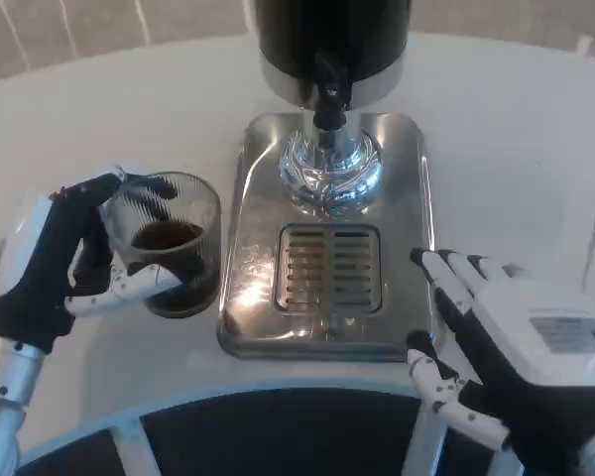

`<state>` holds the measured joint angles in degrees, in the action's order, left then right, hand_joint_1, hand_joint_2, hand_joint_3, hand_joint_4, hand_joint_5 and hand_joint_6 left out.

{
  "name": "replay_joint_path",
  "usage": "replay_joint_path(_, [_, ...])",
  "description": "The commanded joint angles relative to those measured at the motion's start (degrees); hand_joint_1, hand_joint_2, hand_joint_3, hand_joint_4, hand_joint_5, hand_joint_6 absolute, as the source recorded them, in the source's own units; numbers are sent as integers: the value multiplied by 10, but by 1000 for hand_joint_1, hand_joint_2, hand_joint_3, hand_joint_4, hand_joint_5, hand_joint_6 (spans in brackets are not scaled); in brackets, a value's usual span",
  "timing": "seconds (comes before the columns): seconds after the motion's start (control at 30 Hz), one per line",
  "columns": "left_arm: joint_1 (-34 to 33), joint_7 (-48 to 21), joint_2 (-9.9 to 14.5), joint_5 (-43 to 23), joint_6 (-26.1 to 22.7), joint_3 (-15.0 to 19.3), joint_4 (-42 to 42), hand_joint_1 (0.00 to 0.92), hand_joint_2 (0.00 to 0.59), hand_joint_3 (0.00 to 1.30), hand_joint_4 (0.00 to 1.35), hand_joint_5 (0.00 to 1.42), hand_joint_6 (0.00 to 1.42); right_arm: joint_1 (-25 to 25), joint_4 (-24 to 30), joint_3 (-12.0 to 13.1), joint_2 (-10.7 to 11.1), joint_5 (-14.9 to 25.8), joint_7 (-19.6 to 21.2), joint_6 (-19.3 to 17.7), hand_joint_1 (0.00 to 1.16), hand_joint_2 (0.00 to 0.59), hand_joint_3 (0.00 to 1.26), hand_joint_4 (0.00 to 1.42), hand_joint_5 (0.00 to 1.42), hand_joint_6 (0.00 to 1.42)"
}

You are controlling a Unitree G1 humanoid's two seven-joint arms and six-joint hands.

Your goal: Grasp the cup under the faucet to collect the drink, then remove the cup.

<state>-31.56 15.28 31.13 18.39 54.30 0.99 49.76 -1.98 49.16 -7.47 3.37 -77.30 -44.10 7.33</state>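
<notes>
- A clear ribbed glass cup [172, 256] holding dark drink is held upright at left of centre, long axis vertical, mouth up, well above the white table [516, 149] just beside the left edge of the shiny steel drip tray [409, 198], away from the black faucet [329, 94].
- The left hand [64, 263] reaches in from the lower left and grips the cup, black-and-white fingers wrapped round its far rim and near wall.
- The right hand [496, 342] lies at lower right, beside the tray's right edge, fingers spread and pointing to the upper left, holding nothing.
- A black and chrome drink dispenser [332, 45] rises at top centre above the tray's slotted grate [329, 268].
</notes>
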Motion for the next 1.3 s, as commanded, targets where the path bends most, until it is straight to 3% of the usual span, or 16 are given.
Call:
replay_joint_path(0.03, [24, -14, 8, -25, 14, 20, -50, 591, 21, 938, 1106, 1362, 1424, 10, -4, -1, 7, 3, -10, -1, 0, 586, 0, 0, 0, 0])
replay_joint_path(0.33, [71, -45, 2, -40, 0, 43, -114, 591, 20, 938, 1107, 1362, 1424, 19, 18, -9, 11, 7, -24, -4, 0, 586, 0, 0, 0, 0])
replay_joint_path(0.53, [103, -58, -3, -46, -11, 55, -159, 591, 20, 938, 1113, 1362, 1424, 5, 43, -31, 4, -2, -34, -12, 0, 586, 0, 0, 0, 0])
replay_joint_path(0.93, [177, -90, -16, -63, -42, 66, -265, 591, 20, 938, 1120, 1362, 1424, -35, 94, -116, -54, -76, -64, -60, 0, 586, 0, 0, 0, 0])
replay_joint_path(1.3, [239, -110, -32, -66, -64, 79, -338, 592, 20, 938, 1108, 1362, 1424, -92, 108, -139, -81, -93, -59, -103, 0, 586, 0, 0, 0, 0])
